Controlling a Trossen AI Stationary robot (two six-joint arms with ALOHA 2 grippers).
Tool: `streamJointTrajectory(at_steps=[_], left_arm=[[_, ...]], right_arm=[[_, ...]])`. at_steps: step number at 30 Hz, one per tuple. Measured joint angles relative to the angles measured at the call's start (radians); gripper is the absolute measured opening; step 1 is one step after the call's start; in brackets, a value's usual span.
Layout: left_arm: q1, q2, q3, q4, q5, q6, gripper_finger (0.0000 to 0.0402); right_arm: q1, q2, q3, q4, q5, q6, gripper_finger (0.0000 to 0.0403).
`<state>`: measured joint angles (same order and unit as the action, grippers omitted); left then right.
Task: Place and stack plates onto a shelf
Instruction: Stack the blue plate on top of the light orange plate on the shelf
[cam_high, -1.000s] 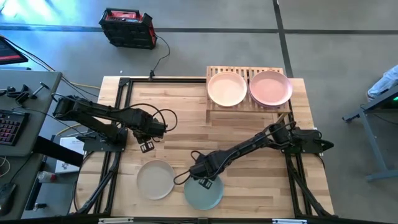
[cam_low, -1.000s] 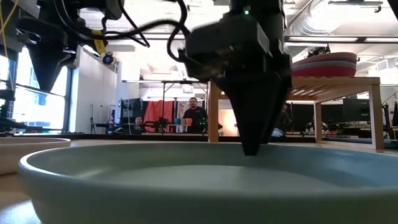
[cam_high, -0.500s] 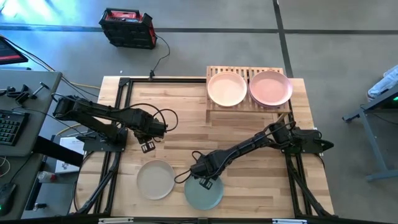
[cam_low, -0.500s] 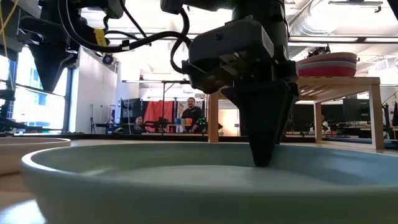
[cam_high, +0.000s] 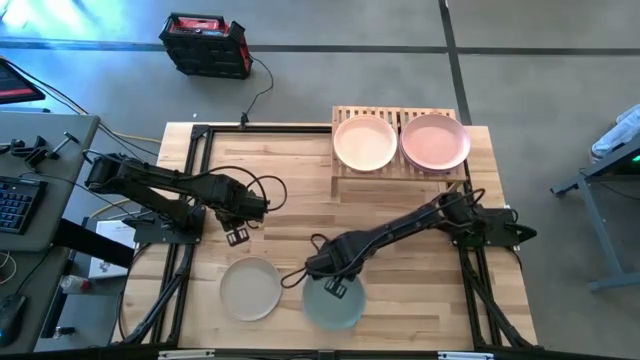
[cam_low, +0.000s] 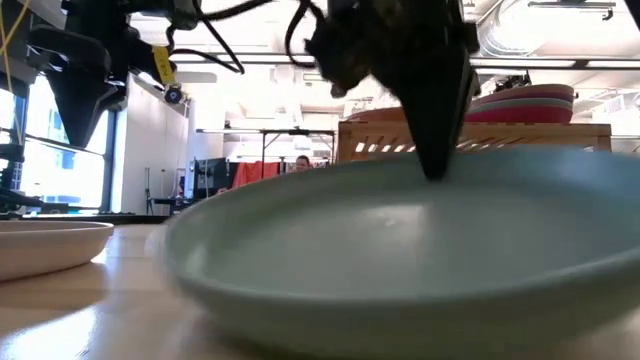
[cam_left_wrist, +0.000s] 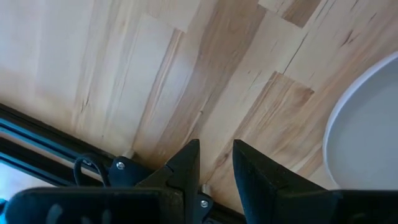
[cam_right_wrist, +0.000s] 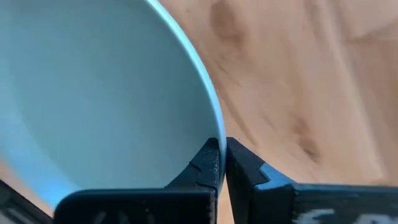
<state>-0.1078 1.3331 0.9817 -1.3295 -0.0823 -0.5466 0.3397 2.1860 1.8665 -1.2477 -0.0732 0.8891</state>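
The mint green plate hangs tilted near the bench's front edge, its far side raised off the wood in the low view. The right gripper has its jaws closed on the plate's rim, one finger inside and one outside. Just beside it, toward the left edge, the beige plate lies flat. The left gripper hovers above bare wood behind that plate, jaws slightly parted and holding nothing. On the shelf at the back edge sit a peach plate and a pink plate, each topping a stack.
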Motion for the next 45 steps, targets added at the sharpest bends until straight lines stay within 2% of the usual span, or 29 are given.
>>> streamJointTrajectory(at_steps=[13, 22, 33, 40, 45], left_arm=[[0.000, 0.000, 0.000, 0.040, 0.000, 0.028, 0.0085], [0.001, 0.000, 0.000, 0.057, -0.004, 0.053, 0.0085], [0.004, 0.000, 0.000, 0.106, -0.006, 0.053, 0.0085], [0.042, 0.000, 0.000, 0.151, -0.008, 0.052, 0.0085], [0.090, 0.000, 0.000, 0.177, -0.008, 0.061, 0.0085]], right_arm=[[-0.102, -0.138, 0.084, -0.162, 0.028, -0.111, 0.0000], [-0.260, -0.289, 0.085, -0.219, 0.045, -0.241, 0.0000], [-0.611, -0.478, 0.085, -0.223, 0.038, -0.420, 0.0000], [-0.867, -0.526, 0.085, -0.214, 0.031, -0.493, 0.0000], [-1.027, -0.518, 0.085, -0.209, -0.067, -0.520, 0.0000]])
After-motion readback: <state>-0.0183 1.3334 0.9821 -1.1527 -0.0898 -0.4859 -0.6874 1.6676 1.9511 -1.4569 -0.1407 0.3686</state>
